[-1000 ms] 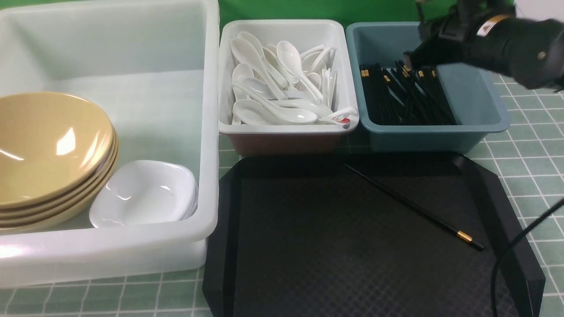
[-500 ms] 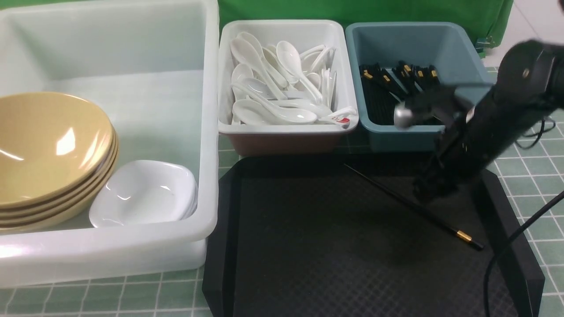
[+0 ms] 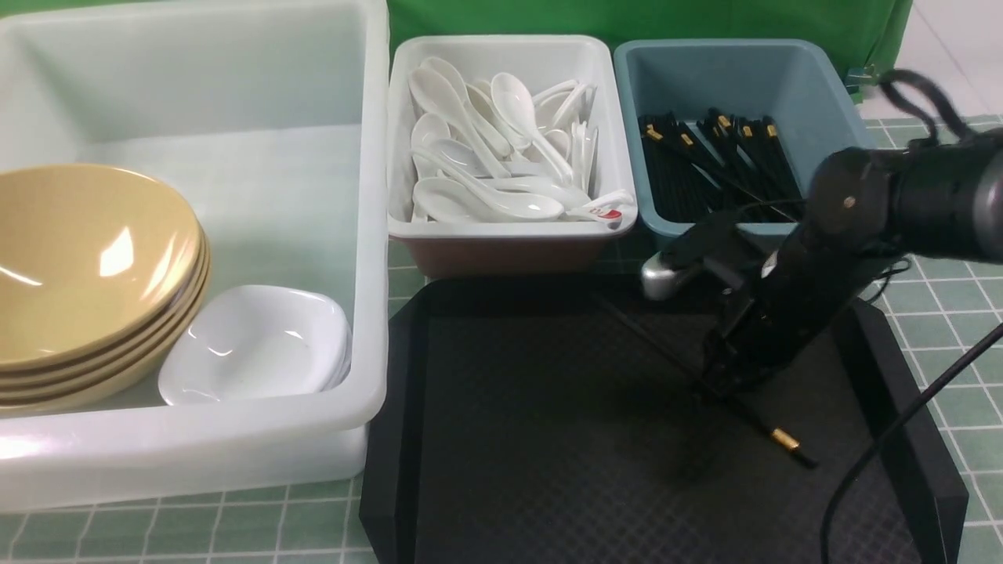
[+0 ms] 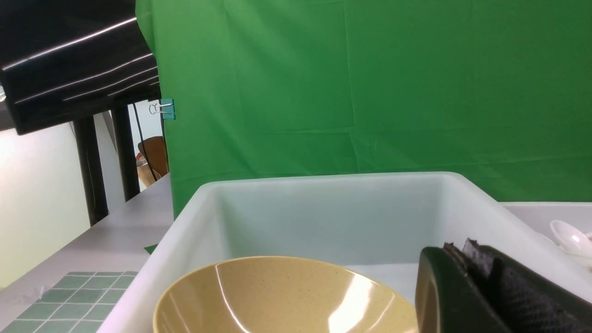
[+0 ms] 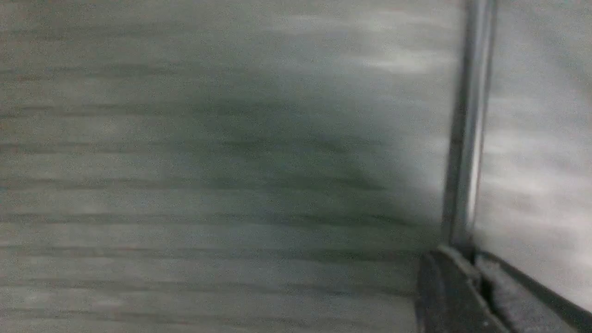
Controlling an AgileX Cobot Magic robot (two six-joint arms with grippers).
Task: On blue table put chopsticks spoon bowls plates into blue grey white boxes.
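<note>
We see the right gripper (image 3: 717,384) down on the black tray (image 3: 548,439), which sits at the near edge of the table (image 3: 932,290), right of centre. Its fingers (image 5: 444,286) are pressed together on the chopstick (image 3: 786,442), which runs between them in the right wrist view; in the front view the gold-banded end pokes out toward the near right, while the other end points to the far left. The blue box (image 3: 831,157) at the far right holds a pile of black chopsticks (image 3: 713,164). Just left of it, the middle box (image 3: 509,227) is full of white spoons (image 3: 501,149). The large white box (image 3: 235,446) fills the left side, with stacked tan bowls (image 3: 86,266) and white plates (image 3: 258,345) just beside them. The left gripper (image 4: 481,296) is held up on the near side of that box, its jaws closed with nothing between them.
</note>
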